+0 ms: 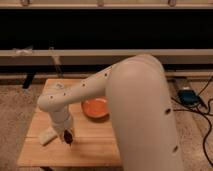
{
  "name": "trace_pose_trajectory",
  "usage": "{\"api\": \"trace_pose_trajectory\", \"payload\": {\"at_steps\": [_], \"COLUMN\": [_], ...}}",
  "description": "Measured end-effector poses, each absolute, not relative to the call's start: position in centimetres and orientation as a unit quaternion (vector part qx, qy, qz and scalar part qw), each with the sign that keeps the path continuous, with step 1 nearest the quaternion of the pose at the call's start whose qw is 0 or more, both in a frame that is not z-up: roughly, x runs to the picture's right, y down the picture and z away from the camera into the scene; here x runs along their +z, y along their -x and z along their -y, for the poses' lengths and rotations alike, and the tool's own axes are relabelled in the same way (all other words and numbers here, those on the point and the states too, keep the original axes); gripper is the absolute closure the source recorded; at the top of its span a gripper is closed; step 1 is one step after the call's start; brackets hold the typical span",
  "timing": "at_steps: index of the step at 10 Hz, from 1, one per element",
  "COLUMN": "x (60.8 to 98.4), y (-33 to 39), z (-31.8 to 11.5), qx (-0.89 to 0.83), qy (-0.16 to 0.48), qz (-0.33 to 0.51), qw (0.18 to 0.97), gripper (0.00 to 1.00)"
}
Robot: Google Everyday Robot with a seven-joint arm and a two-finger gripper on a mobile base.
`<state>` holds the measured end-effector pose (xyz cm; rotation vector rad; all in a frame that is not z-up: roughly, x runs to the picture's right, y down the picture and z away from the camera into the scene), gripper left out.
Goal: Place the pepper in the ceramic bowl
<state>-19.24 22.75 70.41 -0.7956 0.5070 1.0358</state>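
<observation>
Gripper (67,135) down and to the left of the ceramic bowl (94,107), near it but apart, pointing straight down at the end of a bulky white arm (140,110). Drawn in narrow and pinched on the pepper (69,137), a small dark red sliver at the very tip. Pepper therefore outside the bowl, low over the wooden table (100,147); touching the boards or just clear of them, cannot tell. Bowl itself orange, round and shallow, glossy inside, upright on the table and partly tucked under the arm's forearm, with nothing visible in it. Farther left of the bowl than the gripper, just beside the gripper's wrist, a small pale whitish object (47,137) lying on the wood; its exact kind not clear. Well to the right of the bowl, past the arm's big elbow and off the table, a blue device (187,96) on the speckled floor with dark cables (206,112) trailing from it. Behind and above the bowl, a long pale rail (60,54) across a dark wall.
</observation>
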Motion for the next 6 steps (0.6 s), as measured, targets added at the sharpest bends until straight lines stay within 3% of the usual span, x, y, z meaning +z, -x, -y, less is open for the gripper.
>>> {"api": "trace_pose_trajectory", "payload": {"at_steps": [3, 6], "x": [66.7, 67.1], "y": [18.0, 16.0], "z": [-16.9, -10.8], "qx": [0.501, 0.512], "qy": [0.371, 0.354], "qz": [-0.181, -0.144], "qw": [0.761, 0.769], "gripper": [1.00, 1.00]}}
